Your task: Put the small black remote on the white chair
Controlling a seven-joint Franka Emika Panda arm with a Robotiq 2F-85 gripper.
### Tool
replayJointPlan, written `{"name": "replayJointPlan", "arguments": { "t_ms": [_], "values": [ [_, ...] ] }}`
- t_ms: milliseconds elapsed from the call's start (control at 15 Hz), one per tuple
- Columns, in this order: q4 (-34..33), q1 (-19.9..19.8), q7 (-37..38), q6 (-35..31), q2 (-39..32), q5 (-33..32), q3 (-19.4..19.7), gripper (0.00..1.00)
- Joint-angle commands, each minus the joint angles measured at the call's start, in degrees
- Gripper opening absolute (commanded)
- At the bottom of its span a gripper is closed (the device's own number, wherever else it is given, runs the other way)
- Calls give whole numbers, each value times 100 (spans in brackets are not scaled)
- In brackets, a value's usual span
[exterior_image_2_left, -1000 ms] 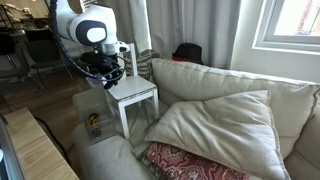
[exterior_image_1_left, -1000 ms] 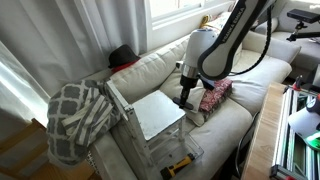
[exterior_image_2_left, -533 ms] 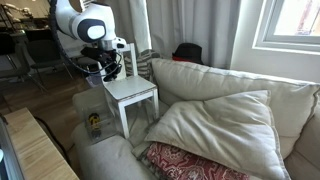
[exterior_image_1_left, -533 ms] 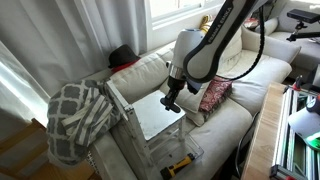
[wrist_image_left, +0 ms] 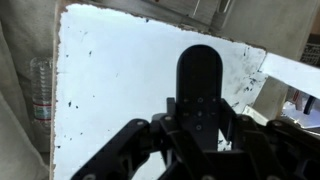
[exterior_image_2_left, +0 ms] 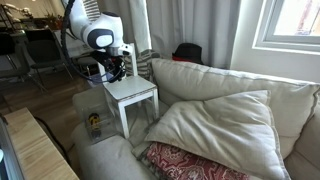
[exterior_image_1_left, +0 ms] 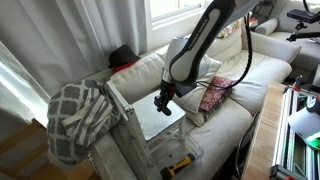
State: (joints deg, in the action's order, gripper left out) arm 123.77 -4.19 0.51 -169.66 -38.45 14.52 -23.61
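Your claw (wrist_image_left: pixel 198 128) grips the small, flat, oblong black remote (wrist_image_left: pixel 200 72), its long axis pointing straight out from the grip, directly over the flat, square seat of the pale-framed white chair (wrist_image_left: pixel 110 90), so the seat lies straight beneath you.

A home living room is shown. This is indicated by a cream sofa (exterior_image_2_left: pixel 232 80), loose cushions (exterior_image_2_left: pixel 215 125), long curtains (exterior_image_1_left: pixel 60 40) and a window (exterior_image_2_left: pixel 297 20).

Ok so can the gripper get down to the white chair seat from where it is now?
Probably yes. The gripper, shut on the small black remote, hangs right above the seat of the white chair, and nothing visible lies between them.
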Motion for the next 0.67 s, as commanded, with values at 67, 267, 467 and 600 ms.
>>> {"name": "replayJointPlan", "arguments": {
  "t_ms": [67, 267, 467, 600],
  "values": [
    [-466, 346, 86, -143, -459, -62, 354, 18],
    [-654, 533, 107, -88, -613, -118, 530, 18],
    [-798, 403, 23, -303, -840, -49, 383, 18],
    [-866, 446, 54, -403, -936, -76, 425, 18]
  ]
}}
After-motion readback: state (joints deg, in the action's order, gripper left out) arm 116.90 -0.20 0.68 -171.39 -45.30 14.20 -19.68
